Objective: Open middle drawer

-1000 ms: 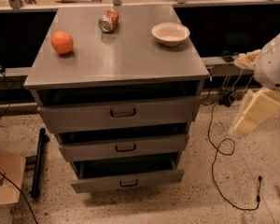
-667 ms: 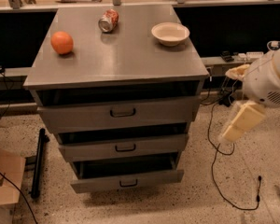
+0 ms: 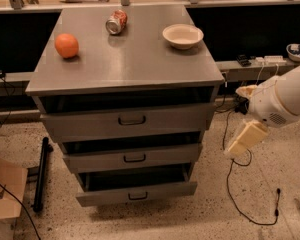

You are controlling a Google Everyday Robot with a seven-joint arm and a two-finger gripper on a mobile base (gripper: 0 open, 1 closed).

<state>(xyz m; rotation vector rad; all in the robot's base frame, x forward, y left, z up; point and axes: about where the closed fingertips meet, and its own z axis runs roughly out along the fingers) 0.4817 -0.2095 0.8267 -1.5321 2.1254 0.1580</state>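
Note:
The grey metal cabinet (image 3: 125,66) has three stacked drawers. The middle drawer (image 3: 100,161) has a flat grey front with a small dark loop handle (image 3: 134,158) at its centre, and a dark gap shows above it. My gripper (image 3: 244,140) is a cream-coloured end piece on the white arm (image 3: 285,96). It hangs to the right of the cabinet, about level with the middle drawer and apart from it, holding nothing that I can see.
The top drawer (image 3: 90,124) and the bottom drawer (image 3: 105,196) sit above and below, the bottom one standing out furthest. An orange (image 3: 66,45), a tipped soda can (image 3: 116,22) and a white bowl (image 3: 182,36) lie on the cabinet top. A black cable (image 3: 240,204) trails on the floor at the right. A black bar (image 3: 40,176) and a cardboard box (image 3: 5,189) are at the left.
My arm and gripper have moved left and down, closer to the cabinet's right side. The drawers and the objects on top have not moved.

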